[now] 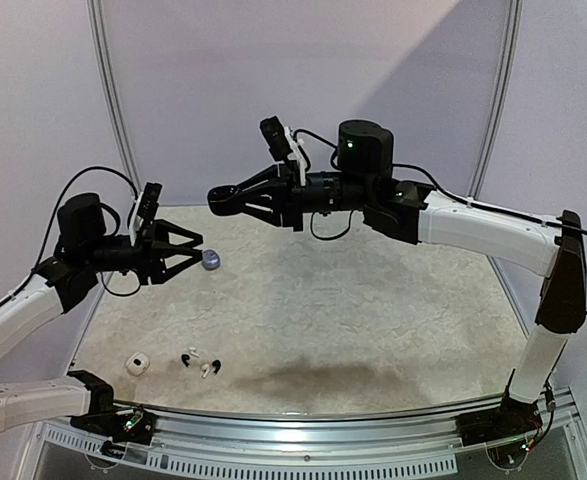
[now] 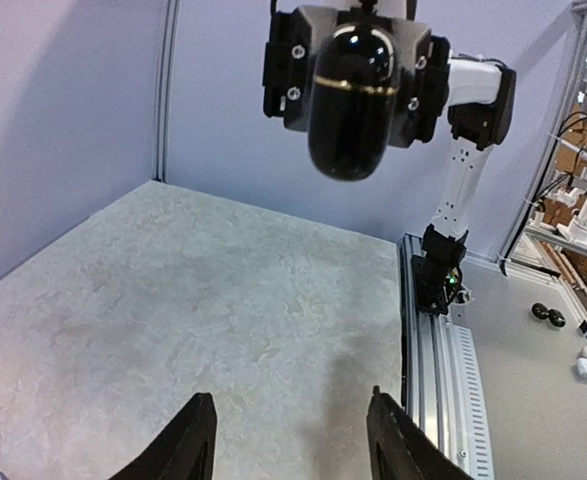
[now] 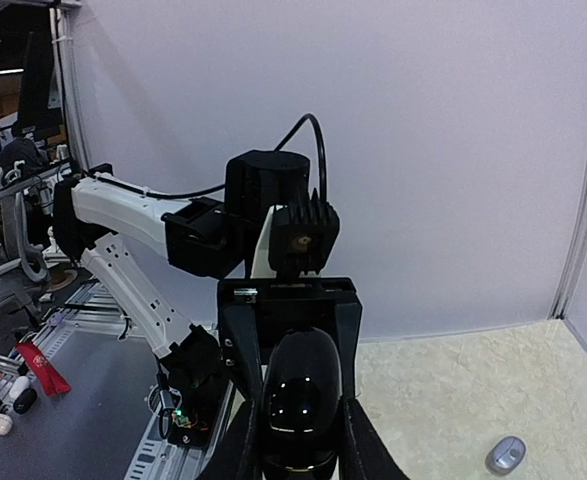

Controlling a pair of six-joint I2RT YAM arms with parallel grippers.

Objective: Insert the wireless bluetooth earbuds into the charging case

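My right gripper (image 1: 220, 198) is raised over the back of the table and shut on a glossy black pebble-shaped charging case (image 3: 298, 395) with a thin gold seam. The case looks closed in the left wrist view (image 2: 351, 95). My left gripper (image 1: 191, 250) is open and empty, held in the air facing the right one, with its fingers (image 2: 195, 445) wide apart. Four tiny earbuds (image 1: 189, 357) (image 1: 210, 369), two black and two white, lie on the table near its front left edge. No earbud is in either gripper.
A small lavender case (image 1: 211, 261) lies on the table just past my left fingertips and also shows in the right wrist view (image 3: 506, 455). A white case (image 1: 137, 364) lies left of the earbuds. The aluminium rail (image 1: 303, 425) runs along the near edge.
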